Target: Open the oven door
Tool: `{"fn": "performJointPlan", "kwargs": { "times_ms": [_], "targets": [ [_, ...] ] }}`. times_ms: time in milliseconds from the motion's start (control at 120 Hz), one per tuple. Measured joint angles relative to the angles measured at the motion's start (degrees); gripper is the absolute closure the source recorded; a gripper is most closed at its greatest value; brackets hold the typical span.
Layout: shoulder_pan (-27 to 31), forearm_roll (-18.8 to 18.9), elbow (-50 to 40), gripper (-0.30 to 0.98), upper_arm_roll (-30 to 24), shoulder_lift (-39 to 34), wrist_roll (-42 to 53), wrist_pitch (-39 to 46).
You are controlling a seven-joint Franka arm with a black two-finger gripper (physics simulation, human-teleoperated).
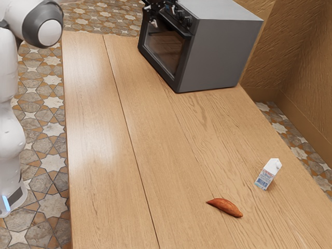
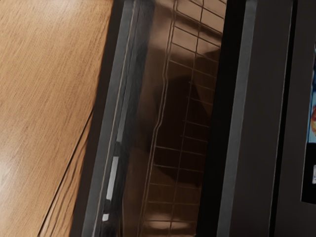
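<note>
At the top of the exterior view, my black gripper point(image 1: 163, 16) is in front of the upper part of the grey oven point(image 1: 215, 57), near the door's far top corner. Its two fingertips stand apart, with nothing visibly held between them. The oven door point(image 1: 165, 45) is shut, its dark glass facing the arm's side. Whether a finger touches the door or its handle cannot be told. In the wrist view the door's glass point(image 2: 180, 128) lies under my hand, with rack wires visible through it and dark frame strips on both sides.
A white carton point(image 1: 267, 174) stands on the wooden table point(image 1: 109, 155), toward the exterior view's lower right. A reddish-brown sweet potato point(image 1: 225, 207) lies near it. Control knobs point(image 1: 184, 18) line the oven front above the door. A textured brown wall rises behind the oven.
</note>
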Motion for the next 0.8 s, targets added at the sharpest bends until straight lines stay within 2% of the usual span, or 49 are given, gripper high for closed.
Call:
{"fn": "performJointPlan", "kwargs": {
  "times_ms": [800],
  "targets": [
    [0.6, -3.6, -1.0, 0.00, 0.2, 2.2, 2.5, 0.1]
  ]
}}
